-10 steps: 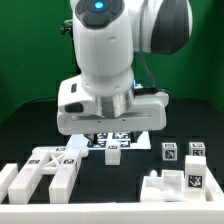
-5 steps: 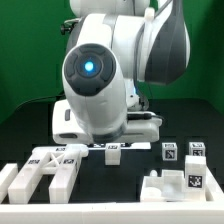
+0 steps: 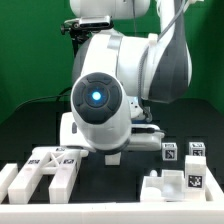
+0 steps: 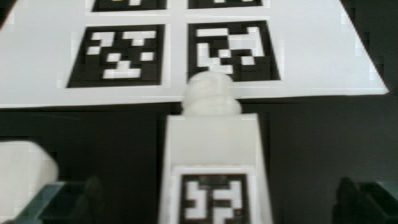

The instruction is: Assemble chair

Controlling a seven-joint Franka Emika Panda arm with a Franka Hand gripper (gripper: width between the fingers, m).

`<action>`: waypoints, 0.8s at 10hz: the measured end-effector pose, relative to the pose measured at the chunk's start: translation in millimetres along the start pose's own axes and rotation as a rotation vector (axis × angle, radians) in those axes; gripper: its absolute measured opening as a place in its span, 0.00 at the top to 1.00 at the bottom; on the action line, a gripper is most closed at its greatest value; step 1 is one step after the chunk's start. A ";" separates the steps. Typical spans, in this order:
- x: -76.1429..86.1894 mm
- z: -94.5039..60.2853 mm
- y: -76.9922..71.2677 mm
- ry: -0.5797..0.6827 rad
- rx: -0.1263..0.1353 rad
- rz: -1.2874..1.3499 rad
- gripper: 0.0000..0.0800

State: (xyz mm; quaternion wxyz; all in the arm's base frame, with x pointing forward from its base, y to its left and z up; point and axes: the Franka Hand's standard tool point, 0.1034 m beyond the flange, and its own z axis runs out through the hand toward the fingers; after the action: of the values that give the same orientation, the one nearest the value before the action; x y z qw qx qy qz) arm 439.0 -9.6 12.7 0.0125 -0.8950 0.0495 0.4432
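Wrist view: spread gripper (image 4: 210, 208) straddles a tagged chair part (image 4: 214, 140) without contact; pick-up step is in hand. Next move probably calls for lowering, centring, then closing.

**Black table (image 3: 25, 135) strewn with loose white chair parts**

Toward the exterior view's left, a cluster of tagged slabs (image 3: 50, 165) lay packed close together on the tabletop, with a plain white block (image 3: 8, 180) just beside them. Toward that view's right sat a chunky slotted piece (image 3: 172, 186). Behind it a small tagged cube (image 3: 170, 151) and a second tagged cube (image 3: 196, 151) stood near each other. A small part (image 3: 113, 155) rested near the middle, half hidden. In the wrist view, a long pegged piece (image 4: 214, 150) lay on the dark surface, its rounded peg pointing at the marker board (image 4: 178, 90), which lay flat on the table.
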 end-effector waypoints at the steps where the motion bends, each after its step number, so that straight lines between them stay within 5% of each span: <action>1: 2.3 -0.4 -1.8 0.008 -0.002 0.011 0.19; 3: 2.2 -0.3 -0.1 0.008 0.000 0.014 0.19; 4: 2.2 -0.3 0.5 0.008 0.001 0.015 0.33; 5: 2.2 -0.3 0.9 0.008 0.002 0.015 0.58; 8: 2.2 -0.5 2.1 0.007 0.005 0.017 0.64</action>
State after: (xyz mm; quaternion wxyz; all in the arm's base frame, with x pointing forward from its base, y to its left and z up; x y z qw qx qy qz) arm 440.5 -11.9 11.3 0.0105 -0.8961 0.0582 0.4398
